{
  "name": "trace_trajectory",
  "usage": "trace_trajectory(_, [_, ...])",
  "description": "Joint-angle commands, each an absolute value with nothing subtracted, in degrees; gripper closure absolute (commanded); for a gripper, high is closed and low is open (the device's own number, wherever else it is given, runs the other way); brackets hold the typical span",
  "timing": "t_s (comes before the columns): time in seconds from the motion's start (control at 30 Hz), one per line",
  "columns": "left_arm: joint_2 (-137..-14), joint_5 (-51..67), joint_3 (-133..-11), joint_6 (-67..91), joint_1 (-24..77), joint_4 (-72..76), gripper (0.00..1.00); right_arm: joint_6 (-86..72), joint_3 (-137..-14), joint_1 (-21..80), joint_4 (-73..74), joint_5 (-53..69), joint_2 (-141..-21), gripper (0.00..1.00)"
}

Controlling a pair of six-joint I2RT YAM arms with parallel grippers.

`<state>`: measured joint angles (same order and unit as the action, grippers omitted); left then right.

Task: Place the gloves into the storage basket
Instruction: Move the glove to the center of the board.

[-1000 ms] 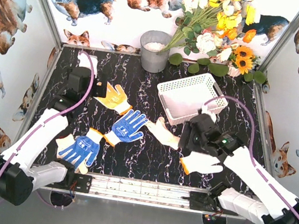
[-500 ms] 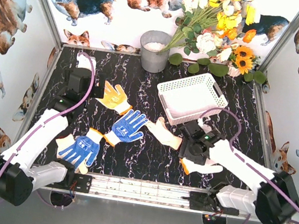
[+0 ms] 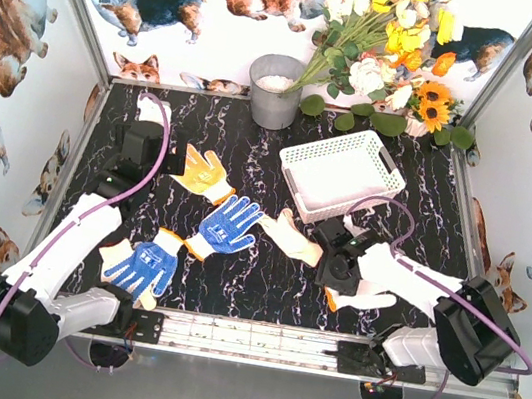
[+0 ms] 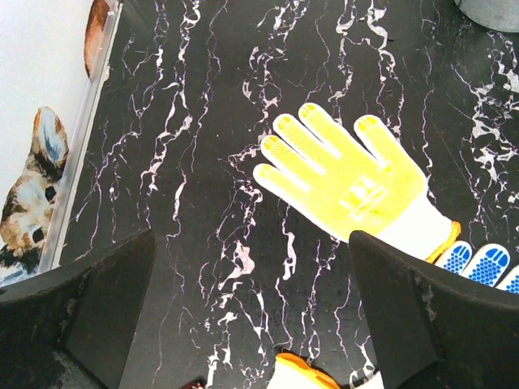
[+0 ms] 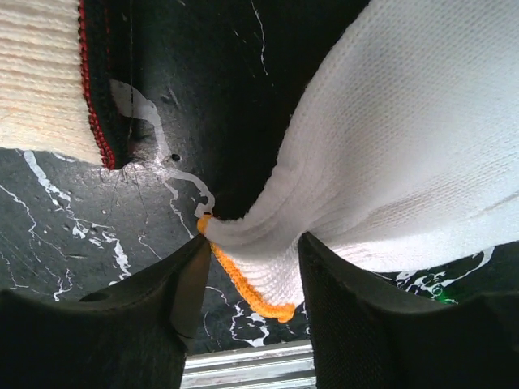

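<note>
White glove partly hidden under right arm (top view).

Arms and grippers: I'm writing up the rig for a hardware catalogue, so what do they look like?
The left arm and right arm both have white link shells, black joint housings and a thin purple cable looping alongside. The left gripper and right gripper each have two matte black, blunt, wedge-shaped fingers.

txt: none legible | labels/nos: none | yellow glove print: too blurry
</note>
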<state>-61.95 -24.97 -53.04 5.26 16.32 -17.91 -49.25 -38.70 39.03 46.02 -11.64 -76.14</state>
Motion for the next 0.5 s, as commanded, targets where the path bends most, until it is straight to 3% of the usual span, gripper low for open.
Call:
trace_trajectory(0.0, [-62.32, -25.56, -53.97, 4.93, 16.26, -18.15, 0.00, -48.51, -37.57, 40.26, 41.16, -9.23, -77.86, 0.58])
trace_trajectory(0.23, [-62.92, -24.66, -54.30, 5.26, 16.26, -18.62, 0.00, -45.10, -41.64, 49.43, 35.75, -2.81, -81.28, 0.83])
trace_trajectory(0.47, [-62.90, -23.02, -53.81, 5.06, 16.35, -17.74, 0.00, -45.58, -51.04, 58.37, 34.34, -2.35, -85.29, 0.85])
